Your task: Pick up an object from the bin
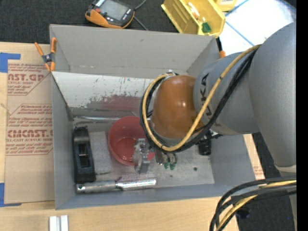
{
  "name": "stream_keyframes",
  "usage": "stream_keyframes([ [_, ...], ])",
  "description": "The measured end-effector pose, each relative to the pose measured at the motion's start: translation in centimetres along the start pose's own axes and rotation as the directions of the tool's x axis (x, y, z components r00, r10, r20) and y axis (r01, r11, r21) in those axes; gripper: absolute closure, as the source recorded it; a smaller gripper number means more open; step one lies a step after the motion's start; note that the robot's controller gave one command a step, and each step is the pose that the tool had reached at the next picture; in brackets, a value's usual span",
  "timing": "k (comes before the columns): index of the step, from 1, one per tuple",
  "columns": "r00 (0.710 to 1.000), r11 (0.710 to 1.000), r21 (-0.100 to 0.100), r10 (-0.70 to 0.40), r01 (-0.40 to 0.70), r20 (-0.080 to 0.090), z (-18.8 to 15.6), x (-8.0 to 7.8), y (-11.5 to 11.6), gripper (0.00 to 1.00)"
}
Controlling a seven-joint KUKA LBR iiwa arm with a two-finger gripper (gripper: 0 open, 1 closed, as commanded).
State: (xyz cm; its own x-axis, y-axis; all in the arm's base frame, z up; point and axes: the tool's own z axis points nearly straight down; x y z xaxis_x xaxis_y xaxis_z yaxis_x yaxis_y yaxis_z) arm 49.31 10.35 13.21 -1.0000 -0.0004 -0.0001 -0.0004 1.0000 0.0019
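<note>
claw is down in the bin, low on the floor, roughly mid-bin; it sits at the lower-right rim of the red bowl, touching or just beside it, can't tell which; can't tell whether the claw is wide, narrow or clamped on anything, my own wrist blocks most of it; bowl stands upright, mouth up, against the foot of the back wall, about centre; my orange cover and the cables looped round it hang over the bowl's right side; black block lies along the view's left wall, well apart from the claw; long grey tool lies flat along the near wall, its ribbed end just below the claw, near it but contact unclear; small green bit on the floor just right of the claw; small black piece further right, under my arm, can't make out what it is
</note>
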Motion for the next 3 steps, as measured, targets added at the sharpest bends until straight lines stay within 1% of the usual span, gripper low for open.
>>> stream_keyframes([
  [1,0.998,0.998,-0.002,0.062,-0.062,-0.002,-0.08,0.74,-1.78,1.00],
  [3,0.998,0.998,-0.002,0.062,-0.062,-0.002,-0.08,0.74,-1.78,1.00],
])
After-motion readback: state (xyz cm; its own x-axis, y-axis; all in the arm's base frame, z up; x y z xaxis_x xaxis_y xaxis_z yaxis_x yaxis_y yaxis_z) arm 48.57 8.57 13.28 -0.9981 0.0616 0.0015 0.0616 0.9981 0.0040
